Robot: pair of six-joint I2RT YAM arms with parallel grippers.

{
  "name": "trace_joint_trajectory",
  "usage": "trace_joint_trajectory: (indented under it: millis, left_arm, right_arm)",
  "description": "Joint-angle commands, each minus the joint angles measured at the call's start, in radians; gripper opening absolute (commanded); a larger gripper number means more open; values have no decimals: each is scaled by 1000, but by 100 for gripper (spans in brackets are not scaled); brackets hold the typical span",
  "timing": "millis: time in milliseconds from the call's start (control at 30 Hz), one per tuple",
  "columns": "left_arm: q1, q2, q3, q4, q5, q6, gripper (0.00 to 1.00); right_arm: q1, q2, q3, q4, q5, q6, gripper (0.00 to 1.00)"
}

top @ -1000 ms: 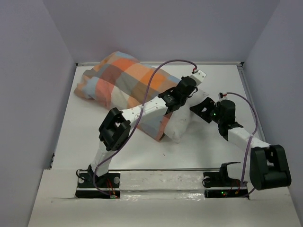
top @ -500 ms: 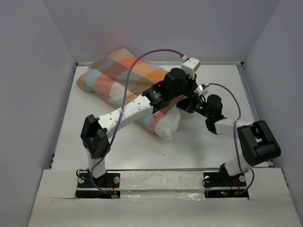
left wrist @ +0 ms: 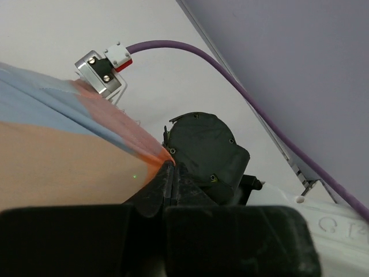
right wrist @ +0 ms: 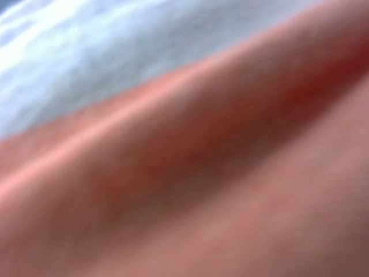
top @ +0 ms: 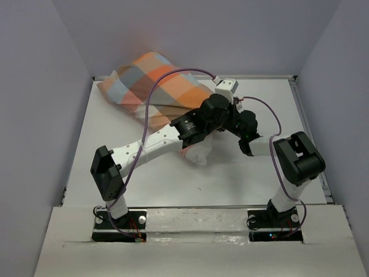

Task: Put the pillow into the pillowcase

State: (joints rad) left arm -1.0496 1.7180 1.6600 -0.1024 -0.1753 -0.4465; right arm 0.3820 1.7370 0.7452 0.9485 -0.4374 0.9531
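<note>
The checked pillowcase [top: 155, 78] lies at the back left, running toward the table's middle. A short end of the white pillow [top: 197, 153] sticks out of its near mouth, under my left arm. My left gripper [top: 222, 112] is shut on the pillowcase's orange edge [left wrist: 151, 151], the fingertips [left wrist: 169, 164] pressed together on the cloth. My right gripper [top: 236, 122] sits right beside it at the same edge. Blurred orange and pale blue pillowcase [right wrist: 202, 173] fills the right wrist view, hiding its fingers. It appears shut on that fabric.
A metal rail [top: 190, 77] runs along the back of the white table [top: 259, 179], and another [top: 301, 109] along the right side. Purple cables [top: 173, 75] loop above both wrists. The right arm's elbow [top: 297, 158] stands folded at the right.
The pillowcase and pillow have shifted back and left, and less pillow shows. My left arm has risen higher. My right gripper moved in to the pillowcase's mouth and shut.
</note>
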Motion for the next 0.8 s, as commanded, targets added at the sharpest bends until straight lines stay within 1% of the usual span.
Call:
trace_joint_trajectory:
  millis: [0,33,67,100,133,167,200,233,300,367,400,433,467,500,533,567,600,633,667,700,733,767]
  left_arm:
    - [-124,-110,9,288,266,-175,0]
    - [-124,-101,12,271,251,-170,0]
    - [-124,-103,11,257,191,-138,3]
    - [-122,-104,11,241,131,-109,14]
    - [-119,-104,17,177,85,-83,43]
    - [-115,-106,12,147,19,-63,57]
    - [-110,-126,-3,139,-5,-22,67]
    - [-102,-136,-22,124,-32,-9,82]
    - [-102,-185,-78,104,-91,32,94]
    - [-113,-234,-175,72,-160,45,96]
    - [-119,-306,-228,67,-241,43,96]
    - [-124,-348,-285,67,-275,37,96]
    - [-127,-392,-351,64,-312,25,93]
    - [-128,-435,-481,58,-379,-18,91]
    - [-128,-521,-544,40,-412,-46,90]
    - [-128,-562,-666,23,-444,-117,88]
    - [-128,-634,-727,7,-490,-157,85]
    - [-128,-665,-835,-20,-521,-249,82]
    - [-128,-725,-885,-28,-527,-294,82]
    - [-128,-754,-935,-28,-532,-337,78]
    - [-128,-780,-1029,-22,-538,-377,75]
    - [-128,-829,-1069,-11,-541,-435,73]
  right_arm:
    - [20,38,65,39,140,-20,0]
    - [20,41,43,48,132,-16,0]
    - [20,30,24,47,134,-13,1]
    - [20,12,-4,44,138,-17,5]
    - [20,-44,-68,33,150,-22,18]
    - [20,-75,-99,20,157,-25,25]
    - [20,-106,-122,-8,166,-39,32]
    - [20,-169,-136,-98,175,-56,39]
    - [20,-223,-148,-225,206,-95,44]
    - [-5,-281,-152,-283,201,-103,47]
    - [-15,-301,-161,-303,195,-112,49]
    - [-25,-324,-167,-321,192,-125,51]
    - [-25,-349,-168,-382,196,-140,53]
    - [-25,-400,-171,-416,201,-172,54]
    - [-25,-425,-181,-460,203,-183,55]
    - [-25,-450,-187,-476,197,-189,56]
    - [-25,-491,-191,-494,187,-200,56]
    - [-25,-519,-194,-526,158,-209,58]
    - [-25,-528,-196,-542,145,-214,59]
    - [-14,-537,-199,-563,135,-215,60]
    - [6,-544,-210,-567,122,-217,61]
    - [17,-550,-216,-565,111,-217,61]
